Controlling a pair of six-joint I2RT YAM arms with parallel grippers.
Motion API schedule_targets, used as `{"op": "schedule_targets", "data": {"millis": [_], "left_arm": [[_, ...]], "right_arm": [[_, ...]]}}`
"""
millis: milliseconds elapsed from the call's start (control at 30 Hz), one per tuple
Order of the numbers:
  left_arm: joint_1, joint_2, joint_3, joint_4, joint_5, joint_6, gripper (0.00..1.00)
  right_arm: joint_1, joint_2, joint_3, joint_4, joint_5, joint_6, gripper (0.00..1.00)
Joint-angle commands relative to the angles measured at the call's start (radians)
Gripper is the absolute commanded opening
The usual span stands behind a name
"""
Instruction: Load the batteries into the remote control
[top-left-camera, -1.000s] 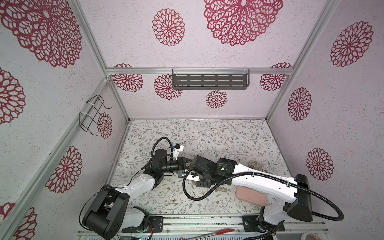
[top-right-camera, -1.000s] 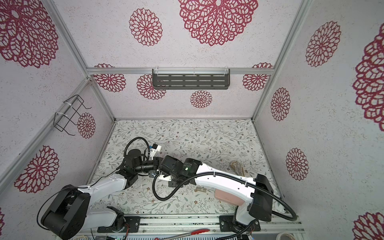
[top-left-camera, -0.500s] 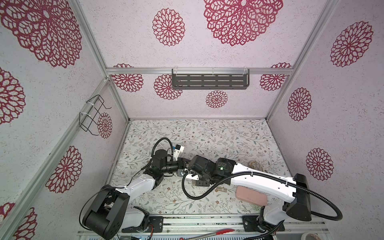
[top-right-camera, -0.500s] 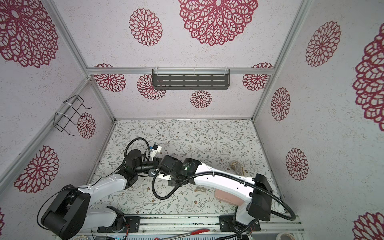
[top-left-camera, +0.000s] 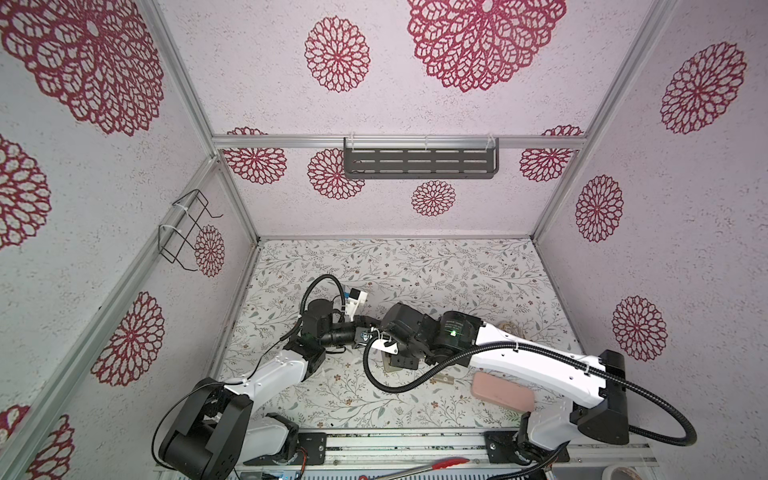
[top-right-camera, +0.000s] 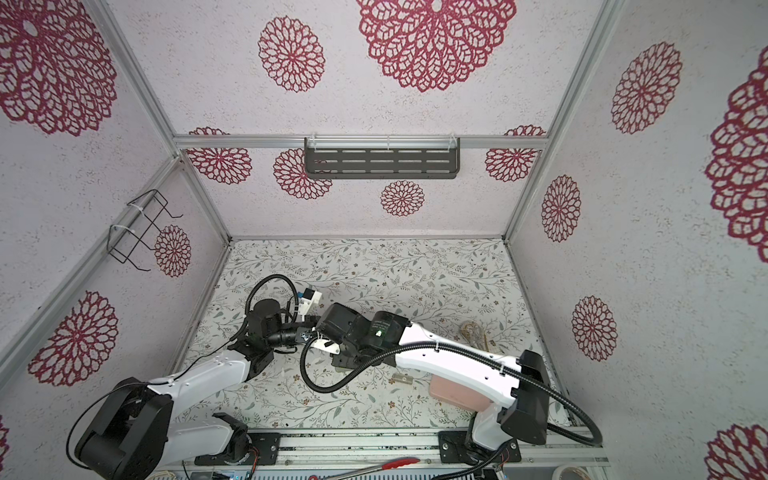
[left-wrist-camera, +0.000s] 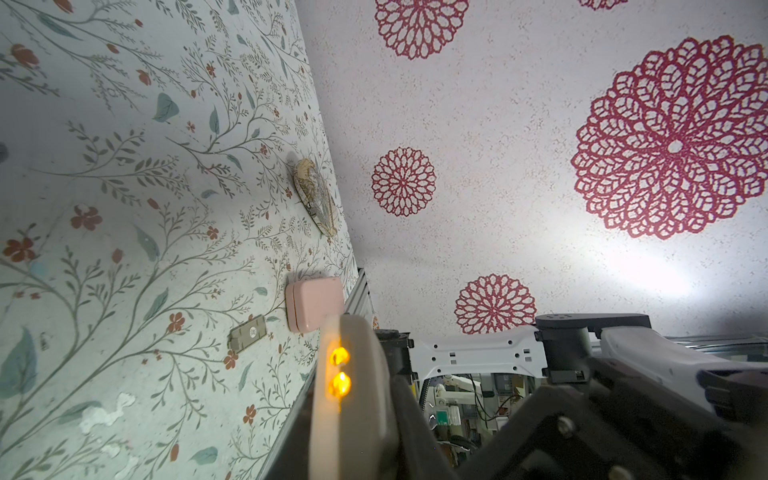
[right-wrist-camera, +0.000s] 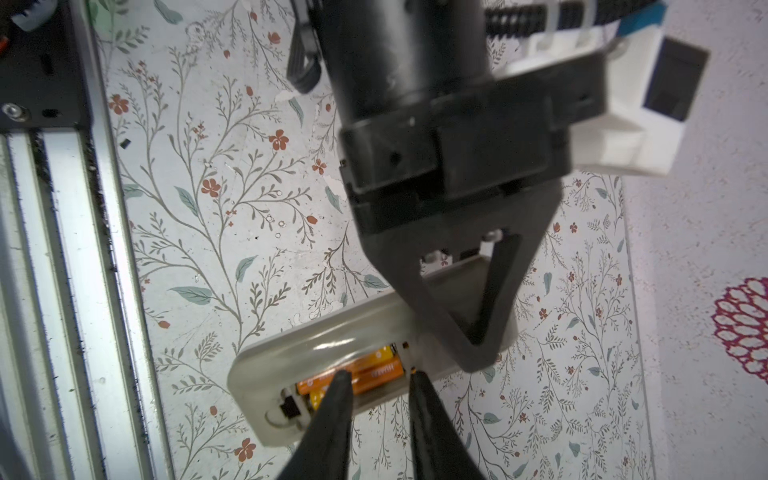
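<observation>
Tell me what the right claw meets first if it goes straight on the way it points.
Most likely the batteries in the open bay of the remote control; the right claw, tips apart, points straight at them. How near, I cannot tell.

Glossy batteries lie in the smooth plastic remote control.

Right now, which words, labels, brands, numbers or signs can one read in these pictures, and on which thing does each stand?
Two orange cylindrical batteries in the open back of the greyish-beige remote control: pale lettering along their sides, too blurred to read.
Small grey rectangular plate near the pink rounded case: a round printed mark, too small to read.
Pink rounded case: no text visible.
Nothing else carries legible text.
</observation>
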Motion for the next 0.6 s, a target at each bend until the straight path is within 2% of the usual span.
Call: {"op": "schedule_targets", "data": {"millis": [0, 100, 267, 400, 567], "left_arm": [[0.032, -0.037, -0.015, -0.055, -0.048, 0.037, 0.0], [0.074, -0.075, -0.052, -0.045, -0.074, 0.033, 0.0], [0.109, -0.119, -0.08, -0.037, -0.101, 0.041, 0.0], [0.131, -0.132, -0.108, 0.008, -0.123, 0.019, 0.0], [0.157, -0.127, -0.174, 0.141, -0.116, -0.062, 0.0]], "right_arm": [[-0.003, -0.109, -0.011, 0.0, -0.014, 0.127, 0.39], [-0.013, -0.157, -0.072, -0.04, -0.007, 0.231, 0.54], [-0.063, -0.206, -0.211, -0.062, -0.021, 0.393, 0.7], [-0.131, -0.213, -0.307, -0.046, -0.059, 0.477, 0.76], [-0.186, -0.191, -0.406, -0.038, -0.071, 0.552, 0.73]]}}
